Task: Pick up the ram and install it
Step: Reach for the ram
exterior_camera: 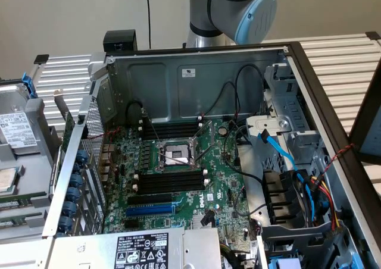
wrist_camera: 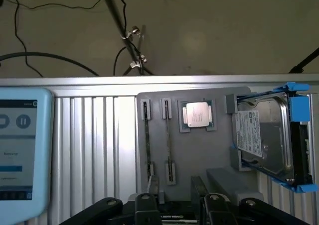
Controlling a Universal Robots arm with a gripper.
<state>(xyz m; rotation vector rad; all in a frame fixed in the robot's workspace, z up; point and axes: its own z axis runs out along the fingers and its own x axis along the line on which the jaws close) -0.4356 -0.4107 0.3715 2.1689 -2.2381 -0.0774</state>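
Two thin ram sticks stand on edge in clips on a grey tray (wrist_camera: 199,150): one ram (wrist_camera: 147,140) and a second ram (wrist_camera: 168,145) beside it. My gripper (wrist_camera: 175,186) hovers just off the tray's near edge, open, with nothing between its dark fingers (wrist_camera: 152,187). The sticks lie a little ahead of the fingertips, untouched. In the exterior view the open computer case shows the green motherboard (exterior_camera: 220,180) with long black memory slots (exterior_camera: 169,180) on both sides of the processor socket (exterior_camera: 175,155), all of them bare.
On the tray also sit a processor chip (wrist_camera: 197,114) and a hard drive (wrist_camera: 266,138) in a blue caddy. A screen device (wrist_camera: 22,150) lies beside the tray. Inside the case are loose black and blue cables (exterior_camera: 280,150), a blue slot (exterior_camera: 149,209) and drive bays.
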